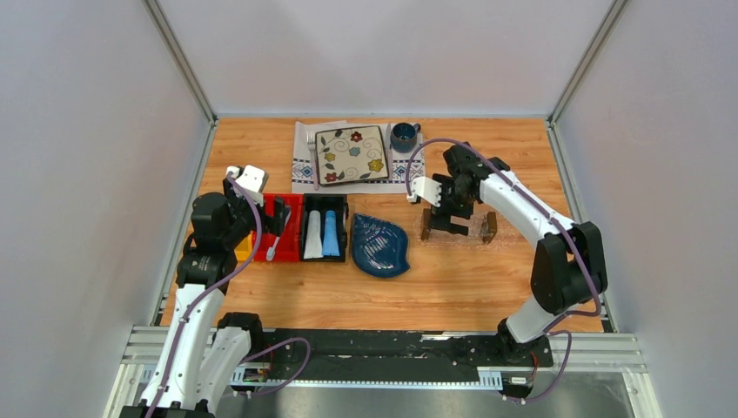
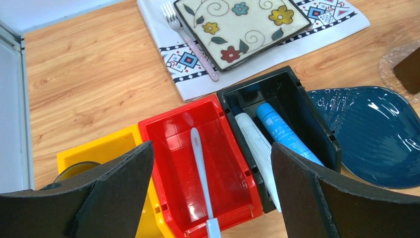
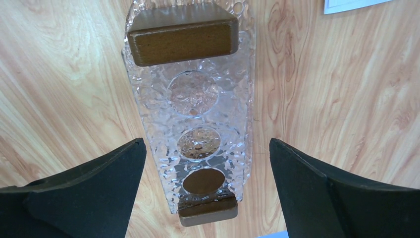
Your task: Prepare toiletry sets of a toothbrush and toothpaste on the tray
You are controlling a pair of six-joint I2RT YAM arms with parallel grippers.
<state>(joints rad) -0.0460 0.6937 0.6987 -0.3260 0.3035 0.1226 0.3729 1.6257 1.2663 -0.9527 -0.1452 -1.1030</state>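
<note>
A slim pale toothbrush [image 2: 200,163] lies lengthwise in the red bin [image 2: 171,144], its head end over the near rim. In the black bin [image 2: 297,94] beside it lie two toothpaste tubes, one white [image 2: 253,146] and one light blue [image 2: 281,130]. My left gripper [image 2: 212,151] hovers open above the red bin, its fingers astride the toothbrush and apart from it. The clear tray [image 3: 148,99] with a wooden block [image 3: 181,34] at each short end rests on the table with nothing in it. My right gripper [image 3: 207,148] is open just above it, holding nothing.
A yellow bin [image 2: 96,148] adjoins the red one on the left. A dark blue leaf-shaped dish [image 2: 376,134] lies between the black bin and the tray. At the back sit a flowered plate [image 2: 237,22] and fork [image 2: 190,44] on a placemat, and a mug [image 1: 403,136].
</note>
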